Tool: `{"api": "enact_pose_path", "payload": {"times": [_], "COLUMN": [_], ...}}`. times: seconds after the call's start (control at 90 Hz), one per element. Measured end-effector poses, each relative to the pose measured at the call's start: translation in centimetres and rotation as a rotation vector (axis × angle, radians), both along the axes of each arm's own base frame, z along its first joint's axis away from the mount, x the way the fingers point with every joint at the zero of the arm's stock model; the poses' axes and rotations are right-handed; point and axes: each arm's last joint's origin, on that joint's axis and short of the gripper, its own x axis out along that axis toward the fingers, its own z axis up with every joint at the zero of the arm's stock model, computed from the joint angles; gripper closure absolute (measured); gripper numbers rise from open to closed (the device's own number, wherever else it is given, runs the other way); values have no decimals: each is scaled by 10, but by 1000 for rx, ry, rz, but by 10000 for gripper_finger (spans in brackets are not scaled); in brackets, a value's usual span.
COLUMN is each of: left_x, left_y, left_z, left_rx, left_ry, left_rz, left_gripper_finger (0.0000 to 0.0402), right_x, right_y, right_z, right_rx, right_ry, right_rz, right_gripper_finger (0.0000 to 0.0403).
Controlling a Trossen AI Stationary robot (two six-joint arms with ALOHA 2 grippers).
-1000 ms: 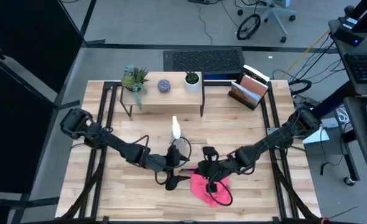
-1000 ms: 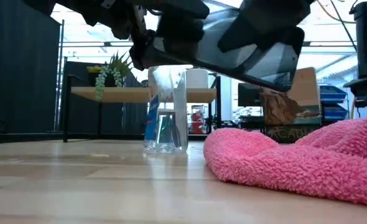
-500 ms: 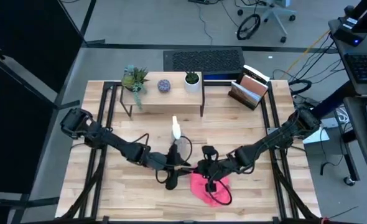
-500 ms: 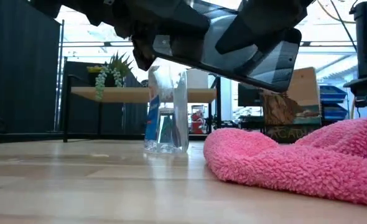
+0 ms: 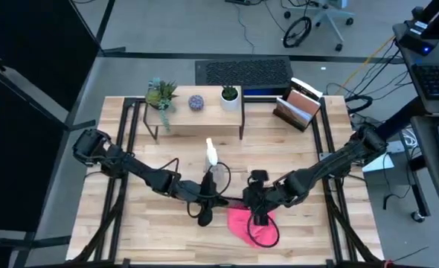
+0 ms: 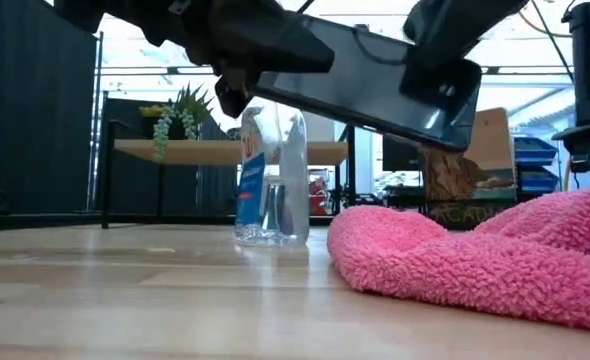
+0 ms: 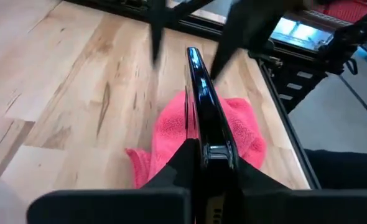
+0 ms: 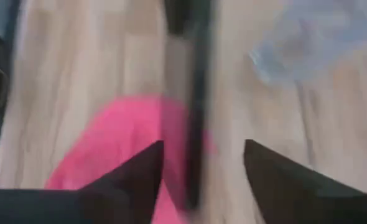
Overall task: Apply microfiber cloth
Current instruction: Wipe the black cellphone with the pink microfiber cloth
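A black smartphone [image 6: 375, 90] hangs in the air over the bright pink microfiber cloth [image 5: 249, 225], which lies crumpled on the wooden table near its front edge. My left gripper [image 7: 211, 155] comes from the table's left and is shut on the phone's left end. My right gripper [image 8: 199, 163] comes from the right and is open. Its fingers [image 7: 233, 28] stand on either side of the phone's other end without touching it. The cloth also shows in the low view [image 6: 475, 260]. My left gripper pinches the smartphone's end nearest to it [image 7: 209, 146] between its two fingers, one on each broad face. The fingers come roughly level from the table's left and lie along the phone. The phone stands on edge, lifted clear of table and cloth, sloping down a little toward its free end [image 6: 445, 105].
A clear spray bottle [image 6: 270, 175] stands upright on the table just behind the grippers. Farther back are a small shelf with potted plants [image 5: 193, 104] and a rack of cards [image 5: 300, 104]. Bare wood lies at the front left.
My left gripper has shut on the phone's left end and taken hold. My right gripper has opened, let go of the phone and drawn back a little toward the table's right edge. The phone stays lifted over the cloth.
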Motion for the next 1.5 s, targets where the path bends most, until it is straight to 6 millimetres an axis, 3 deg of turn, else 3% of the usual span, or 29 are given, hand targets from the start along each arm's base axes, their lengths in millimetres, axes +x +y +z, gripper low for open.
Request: {"api": "enact_pose_path", "payload": {"times": [0.167,0.356,0.567,0.767,0.922,1.044,1.167,1.289,1.433,1.5], "left_x": [0,1,2,3,2,3,3,3,3,3], "left_y": [0,2,6,8,9,9,9,9,9,10], "left_z": [0,0,1,1,0,0,1,1,1,1], "left_rx": [-4,-12,-63,-147,-167,-167,-170,-170,-170,-171], "left_ry": [0,-4,-10,-2,5,1,-5,-4,-5,-6], "left_rz": [16,72,144,193,228,231,229,229,232,233], "left_gripper_finger": [395,395,396,397,397,397,397,397,397,397], "right_x": [-26,-34,-26,-7,3,3,0,-9,-21,-19], "right_y": [15,48,72,73,68,69,68,71,73,76], "right_z": [-1,-27,-58,-112,-142,-155,-158,-151,-122,-95], "right_rx": [26,129,92,-113,-38,15,79,100,36,-35], "right_ry": [101,-58,-334,-240,-135,-70,-17,12,-11,-137], "right_rz": [-129,-106,71,158,90,44,-58,-46,8,26], "right_gripper_finger": [133,125,126,126,136,182,268,375,393,399]}}
